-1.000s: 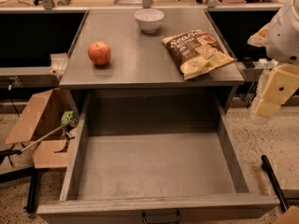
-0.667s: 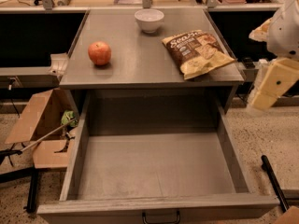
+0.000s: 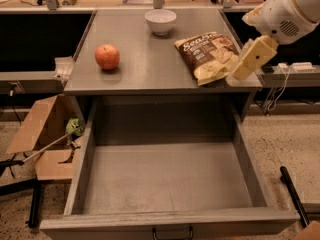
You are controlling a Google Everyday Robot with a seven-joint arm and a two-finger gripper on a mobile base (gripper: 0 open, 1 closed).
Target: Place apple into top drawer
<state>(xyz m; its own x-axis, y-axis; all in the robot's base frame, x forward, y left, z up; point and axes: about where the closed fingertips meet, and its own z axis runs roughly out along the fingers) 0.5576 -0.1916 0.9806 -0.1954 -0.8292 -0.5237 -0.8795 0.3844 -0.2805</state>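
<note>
1 apple (image 3: pixel 107 57), 1 drawer (image 3: pixel 165 181); pincer (image 3: pixel 246 64) by chip bag (image 3: pixel 207 54).

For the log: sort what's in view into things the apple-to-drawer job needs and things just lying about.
Job: apple on the cabinet top; open drawer; gripper at the top's right edge.
Lying about: bowl; chip bag beside the gripper; cardboard box on the floor.

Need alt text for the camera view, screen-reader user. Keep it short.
A red apple sits on the left of a grey cabinet top, above the top drawer, which is pulled open below it. The robot's gripper hangs at the cabinet top's right edge beside a chip bag, apart from the apple; a white bowl stands at the back.
</note>
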